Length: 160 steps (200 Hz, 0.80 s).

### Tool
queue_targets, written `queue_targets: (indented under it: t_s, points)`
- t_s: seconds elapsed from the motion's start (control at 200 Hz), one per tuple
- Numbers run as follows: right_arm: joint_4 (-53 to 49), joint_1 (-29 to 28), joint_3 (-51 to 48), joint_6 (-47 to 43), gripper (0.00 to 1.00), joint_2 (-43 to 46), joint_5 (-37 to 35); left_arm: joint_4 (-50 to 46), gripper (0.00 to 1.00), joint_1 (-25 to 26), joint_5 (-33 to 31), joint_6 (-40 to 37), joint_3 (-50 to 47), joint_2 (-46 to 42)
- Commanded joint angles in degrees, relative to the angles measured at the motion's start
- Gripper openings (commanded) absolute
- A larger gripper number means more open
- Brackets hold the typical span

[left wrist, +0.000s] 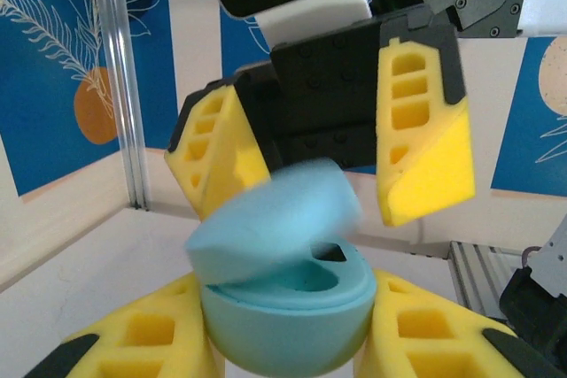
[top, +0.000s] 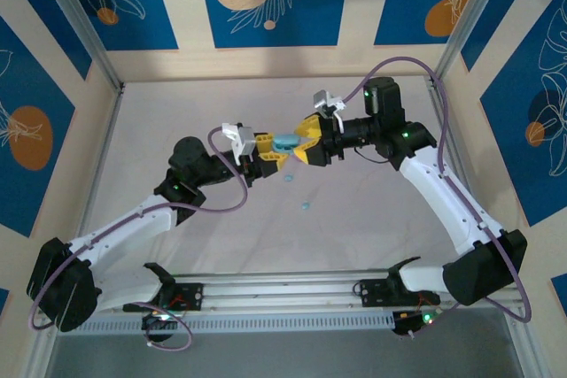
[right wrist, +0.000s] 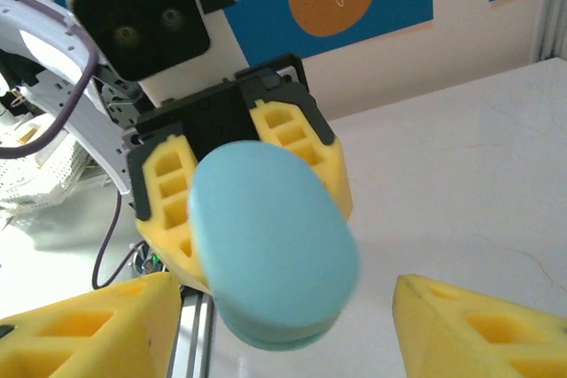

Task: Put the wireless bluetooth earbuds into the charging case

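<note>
In the top view, the left gripper (top: 268, 153) is clamped on the light blue case (top: 285, 142) at the centre of the frame. The lid (left wrist: 266, 219) of the case is tilted half open. The right gripper (top: 304, 145) faces it from the right, its fingers apart and holding nothing. Two tiny blue earbuds (top: 286, 177) lie on the table (top: 177, 121), just below the case in the frame.
</note>
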<state>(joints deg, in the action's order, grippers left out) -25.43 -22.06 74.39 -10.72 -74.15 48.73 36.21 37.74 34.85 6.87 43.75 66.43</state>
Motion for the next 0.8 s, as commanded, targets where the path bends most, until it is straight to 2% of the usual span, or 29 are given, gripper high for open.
queue_targets:
  t_s: [0.0,0.18,0.285,0.36,0.48,0.62,0.795]
  points:
    - [0.34,-0.17,-1.05,1.72,0.65,0.67,-1.81,4.81,0.25,0.31,-0.67,1.33,0.07,-0.56]
    - [2.54,-0.21,-0.87,5.49,0.65,-0.03,-2.43,5.76,0.26,0.24,-0.56,1.74,0.20,-0.77]
    - [1.52,0.69,2.15,11.61,0.64,-2.59,5.35,5.76,0.26,0.28,-0.79,0.85,0.20,-0.87]
    - [-0.42,0.63,5.02,17.63,0.63,-4.80,10.72,6.06,0.26,0.24,-2.10,-0.04,0.26,-0.96]
    - [-1.71,0.30,8.50,33.35,0.62,-7.53,13.21,7.68,0.26,0.37,-5.14,-1.85,-0.06,-1.11]
    - [-3.61,-0.38,10.07,45.44,0.56,-9.15,12.88,7.95,0.26,0.36,-6.79,-4.29,0.11,-0.88]
    - [-1.33,-1.46,9.85,54.59,0.46,-10.48,11.38,7.72,0.27,0.38,-6.50,-5.37,0.64,-0.27]
